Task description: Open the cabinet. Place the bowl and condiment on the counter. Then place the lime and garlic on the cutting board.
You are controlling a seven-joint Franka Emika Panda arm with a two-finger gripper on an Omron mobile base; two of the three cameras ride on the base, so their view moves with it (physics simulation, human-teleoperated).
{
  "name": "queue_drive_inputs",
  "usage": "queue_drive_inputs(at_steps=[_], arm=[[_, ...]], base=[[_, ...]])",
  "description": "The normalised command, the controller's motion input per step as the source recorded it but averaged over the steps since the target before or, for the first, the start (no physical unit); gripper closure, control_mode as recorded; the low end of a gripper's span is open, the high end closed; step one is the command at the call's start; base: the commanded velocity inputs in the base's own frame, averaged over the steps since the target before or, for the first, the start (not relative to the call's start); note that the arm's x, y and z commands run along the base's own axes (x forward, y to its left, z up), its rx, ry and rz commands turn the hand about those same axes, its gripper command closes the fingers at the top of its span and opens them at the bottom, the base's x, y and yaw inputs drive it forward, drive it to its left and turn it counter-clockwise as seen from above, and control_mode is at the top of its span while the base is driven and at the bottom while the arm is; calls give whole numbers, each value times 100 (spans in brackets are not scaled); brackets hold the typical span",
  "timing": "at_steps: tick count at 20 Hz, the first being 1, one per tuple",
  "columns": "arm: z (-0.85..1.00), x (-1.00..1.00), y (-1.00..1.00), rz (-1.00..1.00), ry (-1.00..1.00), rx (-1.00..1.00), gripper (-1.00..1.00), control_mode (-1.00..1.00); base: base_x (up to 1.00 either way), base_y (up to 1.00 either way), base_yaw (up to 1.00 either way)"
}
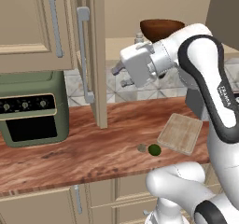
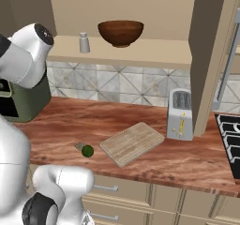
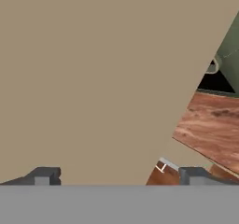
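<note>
Pincer [image 3: 116, 176]: jaws spread wide, empty, facing the open door [image 1: 95, 55]. Bowl [image 2: 120, 32]: on the cabinet shelf [image 2: 154, 50], mid-ledge; likely rigid, light, smooth wood, best pinched across its rim. Condiment [image 2: 84, 42]: left of it, slim, probably tippy.

A dark green countertop oven [image 1: 33, 107] with three knobs on a black panel and a dark window sits at nine o'clock in the left base view — in the right base view it shows at the left edge. A grey two-slot toaster [image 2: 180, 114] stands upright at three o'clock there, against the grey patterned tile backsplash [image 2: 117, 86]. A black stovetop [image 2: 230, 142] lies at the far right edge.
</note>
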Motion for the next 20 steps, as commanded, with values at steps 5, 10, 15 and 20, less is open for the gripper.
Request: queue_drive_inputs(at_steps=[5, 10, 15, 20], arm=[[-2, 3, -100, -10, -29, -6, -100, -100], [3, 28, -79, -18, -31, -24, -100, -100], [27, 81, -54, -29, -20, -24, -100, -100], [16, 92, -41, -30, -5, -18, -100, -100]], base=[[0, 0, 0], [0, 0, 0], [0, 0, 0], [0, 0, 0]])
